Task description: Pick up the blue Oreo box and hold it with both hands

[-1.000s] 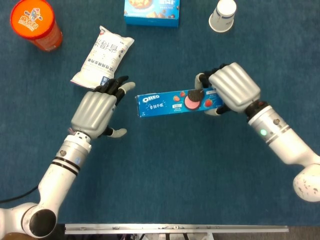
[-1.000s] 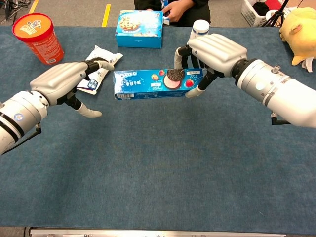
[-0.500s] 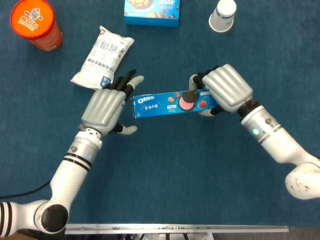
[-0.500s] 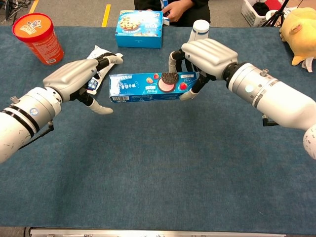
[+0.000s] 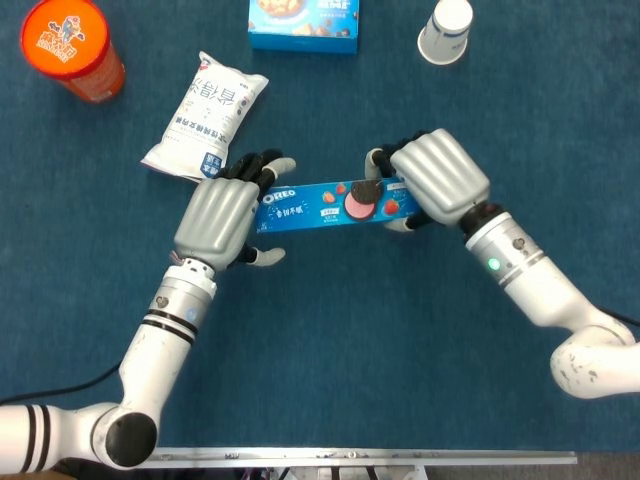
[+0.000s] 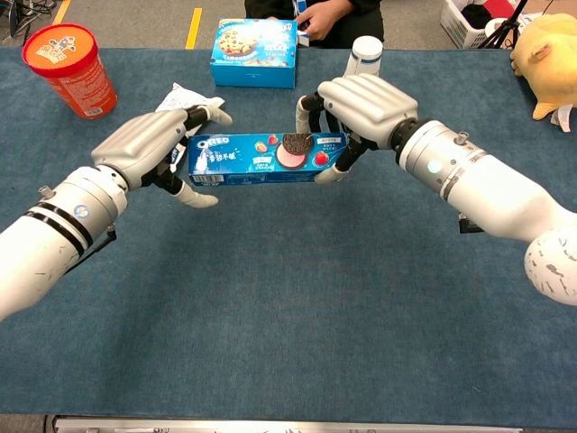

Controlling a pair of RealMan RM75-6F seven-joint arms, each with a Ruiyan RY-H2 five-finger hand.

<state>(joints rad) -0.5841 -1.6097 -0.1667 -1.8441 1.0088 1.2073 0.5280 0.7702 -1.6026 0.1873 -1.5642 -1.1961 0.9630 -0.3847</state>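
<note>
The blue Oreo box (image 5: 320,203) (image 6: 252,158) hangs level above the blue table, long side running left to right. My right hand (image 5: 440,180) (image 6: 365,108) grips its right end, fingers on the far side and thumb on the near side. My left hand (image 5: 215,220) (image 6: 149,144) is at the box's left end. That end lies between its fingers at the back and its thumb at the front, which remain spread with small gaps to the box. The left tip of the box is hidden behind the left hand in the head view.
A white snack bag (image 5: 205,110) (image 6: 180,95) lies just behind my left hand. An orange canister (image 5: 70,45) (image 6: 68,68) stands far left. A blue cookie box (image 5: 303,22) (image 6: 254,54) and white bottle stand at the back. A yellow plush (image 6: 545,54) sits far right.
My right hand has carried the Oreo box leftward. My left hand has moved right and forward until the box's left end sits between its fingers and thumb.
</note>
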